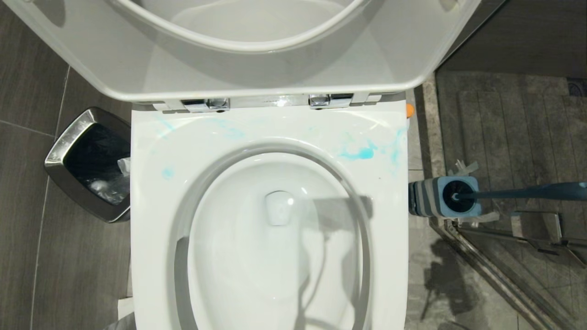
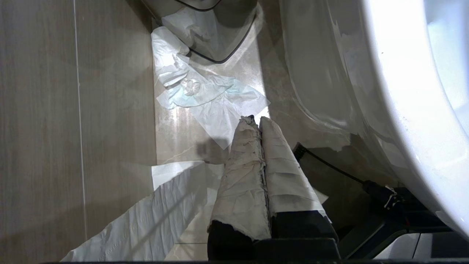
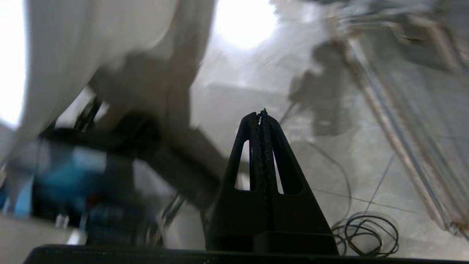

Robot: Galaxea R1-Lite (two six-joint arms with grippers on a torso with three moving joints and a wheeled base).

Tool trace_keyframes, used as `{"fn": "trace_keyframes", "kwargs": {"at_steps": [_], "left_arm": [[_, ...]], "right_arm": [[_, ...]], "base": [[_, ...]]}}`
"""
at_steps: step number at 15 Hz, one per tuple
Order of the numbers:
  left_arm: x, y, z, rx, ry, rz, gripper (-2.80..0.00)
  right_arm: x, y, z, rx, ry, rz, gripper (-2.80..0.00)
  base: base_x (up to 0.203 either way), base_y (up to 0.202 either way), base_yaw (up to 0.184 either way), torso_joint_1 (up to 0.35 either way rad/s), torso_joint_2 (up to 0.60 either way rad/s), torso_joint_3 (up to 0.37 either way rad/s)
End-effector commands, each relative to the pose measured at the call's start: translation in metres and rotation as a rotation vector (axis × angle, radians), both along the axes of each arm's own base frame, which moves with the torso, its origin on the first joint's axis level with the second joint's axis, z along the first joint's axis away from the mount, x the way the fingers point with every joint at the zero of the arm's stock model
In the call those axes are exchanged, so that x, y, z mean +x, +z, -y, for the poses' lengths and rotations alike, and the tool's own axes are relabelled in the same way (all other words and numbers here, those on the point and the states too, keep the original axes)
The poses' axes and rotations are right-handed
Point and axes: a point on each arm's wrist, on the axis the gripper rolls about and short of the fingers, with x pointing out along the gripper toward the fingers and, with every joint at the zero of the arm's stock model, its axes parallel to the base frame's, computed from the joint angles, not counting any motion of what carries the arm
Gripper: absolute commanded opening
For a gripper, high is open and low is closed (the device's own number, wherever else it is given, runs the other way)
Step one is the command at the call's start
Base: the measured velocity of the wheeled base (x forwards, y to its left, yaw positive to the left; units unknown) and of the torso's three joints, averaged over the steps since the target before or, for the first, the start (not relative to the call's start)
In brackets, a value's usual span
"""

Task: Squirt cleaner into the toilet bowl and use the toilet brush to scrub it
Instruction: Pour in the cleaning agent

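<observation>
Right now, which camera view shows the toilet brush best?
The head view: the toilet brush stands in its square holder on the floor right of the toilet bowl, its handle partly visible. The left wrist view and the blurred right wrist view show no brush.

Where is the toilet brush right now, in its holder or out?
In. The toilet brush stands with its head in the blue-and-grey holder beside the toilet bowl; no end effector touches it.
</observation>
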Motion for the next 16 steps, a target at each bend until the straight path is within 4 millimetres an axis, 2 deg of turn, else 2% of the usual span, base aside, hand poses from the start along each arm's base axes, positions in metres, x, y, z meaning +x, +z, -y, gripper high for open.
{"fn": "trace_keyframes", "kwargs": {"at_steps": [1, 5, 8, 10, 12, 16], "left_arm": [[0.0, 0.0, 0.0, 0.0, 0.0, -0.003, -2.8], [0.0, 0.0, 0.0, 0.0, 0.0, -0.003, -2.8], [0.0, 0.0, 0.0, 0.0, 0.0, -0.002, -2.8], [0.0, 0.0, 0.0, 0.0, 0.0, -0.003, -2.8], [0.0, 0.0, 0.0, 0.0, 0.0, -0.002, -2.8], [0.0, 0.0, 0.0, 0.0, 0.0, -0.002, -2.8]], "right_arm": [[0.032, 0.009, -0.001, -0.037, 0.096, -0.152, -2.8], [0.066, 0.001, -0.002, -0.049, 0.134, -0.31, -2.8], [0.107, -0.006, -0.003, -0.092, 0.107, -0.354, -2.8], [0.134, -0.01, -0.014, -0.15, 0.135, -0.338, -2.8], [0.148, -0.018, -0.032, -0.239, 0.159, -0.344, -2.8], [0.175, -0.027, -0.043, -0.29, 0.131, -0.36, -2.8]], "base": [[0.0, 0.0, 0.0, 0.0, 0.0, 0.0], [0.0, 0.0, 0.0, 0.0, 0.0, 0.0], [0.0, 0.0, 0.0, 0.0, 0.0, 0.0], [0.0, 0.0, 0.0, 0.0, 0.0, 0.0], [0.0, 0.0, 0.0, 0.0, 0.0, 0.0], [0.0, 0.0, 0.0, 0.0, 0.0, 0.0]]}}
